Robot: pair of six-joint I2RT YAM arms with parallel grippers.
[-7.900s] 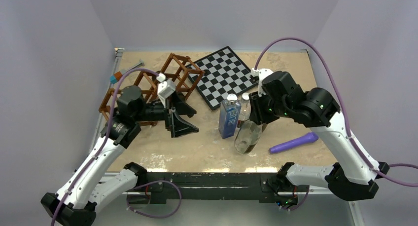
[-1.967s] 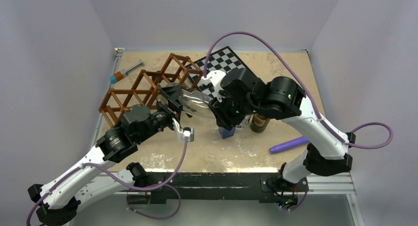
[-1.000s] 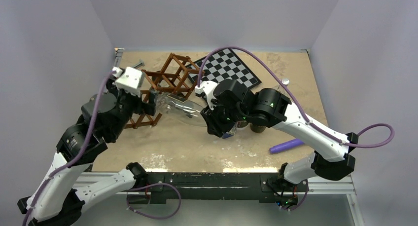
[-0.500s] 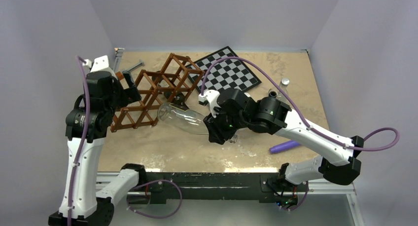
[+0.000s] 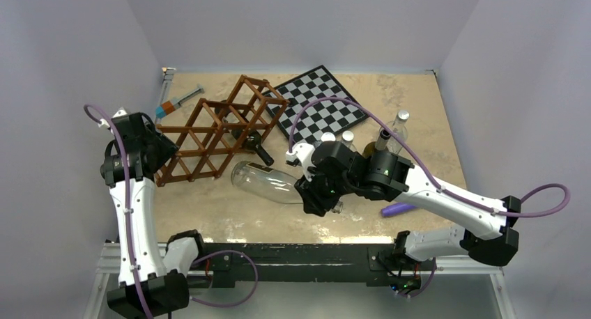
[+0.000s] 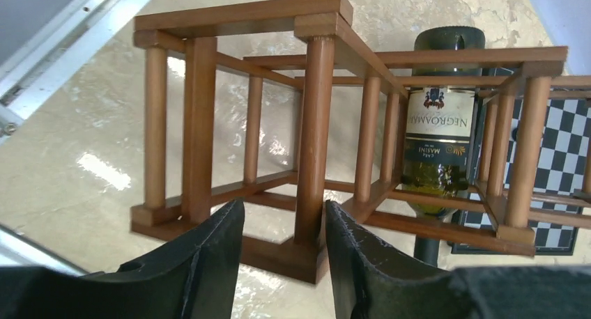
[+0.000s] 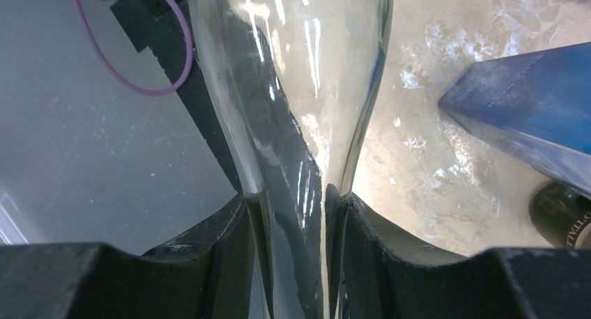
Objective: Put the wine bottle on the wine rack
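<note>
My left gripper (image 6: 282, 253) has swung out to the 9 o'clock end of the wine rack (image 6: 310, 124). A second ago it hung wide open beside the bottle's base. Its jaws have since come in narrow on either side of the rack's end post. A sliver of gap still shows on one side, so I don't read that as a firm clamp yet.

My right gripper (image 7: 293, 197) is closed on the neck of the clear wine bottle (image 5: 265, 182) and carries it lying flat. The bottle sits around 7 o'clock from the table's middle, with its base pointing to roughly 10 o'clock. That base is near the rack's near edge but not in any cell. Over the last second it has dropped back toward me rather than gone in.

A dark labelled bottle (image 6: 439, 145) already fills a cell toward the 3 o'clock end. The cells by my left fingers look free.

My reading is that the left arm is moving to brace the rack, so the right can push the bottle into a cell base first without the lattice sliding. Insertion is still ahead.
</note>
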